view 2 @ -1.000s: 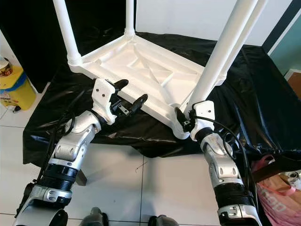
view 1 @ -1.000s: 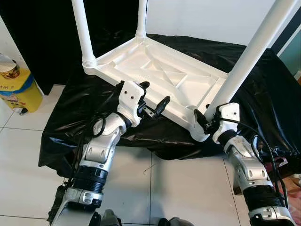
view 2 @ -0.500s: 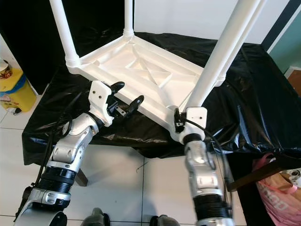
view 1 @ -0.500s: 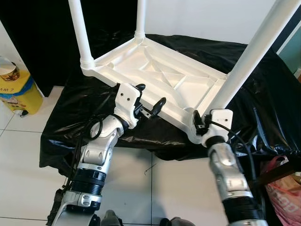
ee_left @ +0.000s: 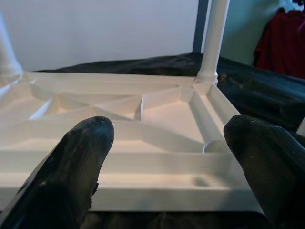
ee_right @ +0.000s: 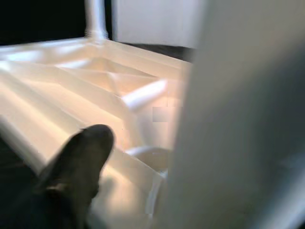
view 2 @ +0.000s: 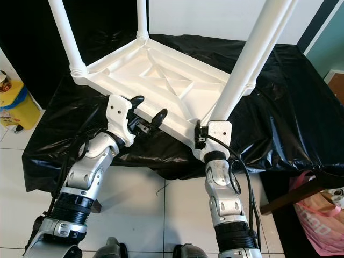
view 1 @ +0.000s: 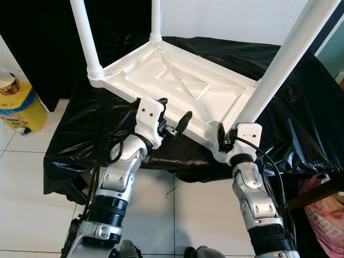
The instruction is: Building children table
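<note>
A: What lies around the work?

B: A black plastic sheet (view 1: 80, 134) drapes a low support on a white tiled floor (view 1: 27, 215). On the far left stands a yellow bin (view 1: 19, 107) with a blue band; at the near right a pink bag (view 1: 325, 215) sits beside a brown wooden piece (view 2: 301, 188). A black backdrop (view 1: 43, 43) hangs behind on the left, a white wall (view 1: 226, 21) behind on the right.

A: And the table itself?

B: The white table (view 1: 177, 88) lies upside down on the sheet, its ribbed underside facing up. Its long axis runs from the far left to the near right. Four white legs point upward: one at the left corner (view 1: 86, 37), one at the far corner (view 1: 156, 19), one at the near right corner (view 1: 285, 59), and one behind it (view 2: 277, 27). The near right leg stands between the camera and the right part of the sheet.

A: How are the arms posed?

B: Both reach up and forward from below, elbows bent. The left gripper (view 1: 172, 115) hovers at the table's near long edge, its fingers (ee_left: 81, 152) spread apart with nothing between them. The right gripper (view 1: 221, 137) is at the near right corner, against the leg's base; one finger (ee_right: 81, 157) shows beside the blurred leg, and I cannot tell whether it grasps.
</note>
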